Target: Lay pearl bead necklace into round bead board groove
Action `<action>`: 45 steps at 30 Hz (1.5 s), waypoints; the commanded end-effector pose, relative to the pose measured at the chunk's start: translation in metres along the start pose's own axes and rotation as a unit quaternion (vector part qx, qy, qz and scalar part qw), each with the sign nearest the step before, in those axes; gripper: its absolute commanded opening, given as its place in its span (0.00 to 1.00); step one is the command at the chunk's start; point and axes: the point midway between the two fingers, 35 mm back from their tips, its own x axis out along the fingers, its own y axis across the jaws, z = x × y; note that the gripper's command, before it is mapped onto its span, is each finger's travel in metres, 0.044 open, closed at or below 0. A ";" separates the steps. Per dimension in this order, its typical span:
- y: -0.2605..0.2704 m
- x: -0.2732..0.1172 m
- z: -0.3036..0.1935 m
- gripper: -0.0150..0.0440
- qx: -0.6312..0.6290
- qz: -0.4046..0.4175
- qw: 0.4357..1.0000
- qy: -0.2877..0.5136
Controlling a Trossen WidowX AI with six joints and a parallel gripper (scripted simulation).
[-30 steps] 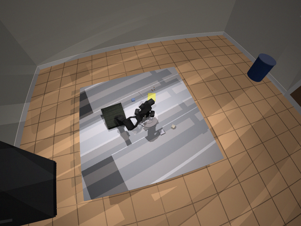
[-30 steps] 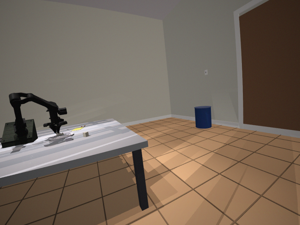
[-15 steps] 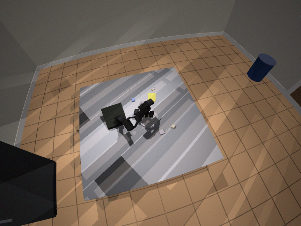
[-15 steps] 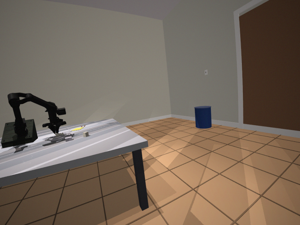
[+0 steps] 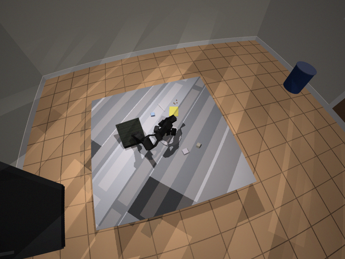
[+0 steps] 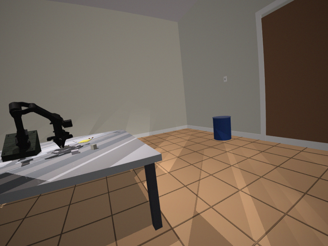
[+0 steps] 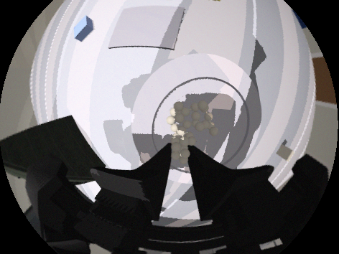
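The round bead board (image 5: pixel 175 139) (image 7: pixel 223 64) lies pale and flat on the table, with a thin dark ring line on it. The pearl bead necklace (image 7: pixel 195 115) is bunched in a heap over the board's middle, inside the ring line, mostly in shadow with a few bright beads at its left. My gripper (image 6: pixel 62 147) (image 7: pixel 179 146) points down low over the board, its fingers nearly together and shut on several beads at the near end of the heap. The arm hides the fingertips and the heap in the top view.
A blue block (image 5: pixel 152 114) (image 7: pixel 83 29), a yellow square (image 5: pixel 173 111) (image 6: pixel 85 141) and a thin white stick (image 5: pixel 160 107) lie beyond the board. A beige cube (image 5: pixel 198 145) (image 6: pixel 93 146) (image 7: pixel 284 152) and a whitish block (image 5: pixel 185 151) (image 6: pixel 75 152) lie on its other side.
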 end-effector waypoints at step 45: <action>0.003 -0.019 -0.001 1.00 -0.005 0.002 1.000 0.004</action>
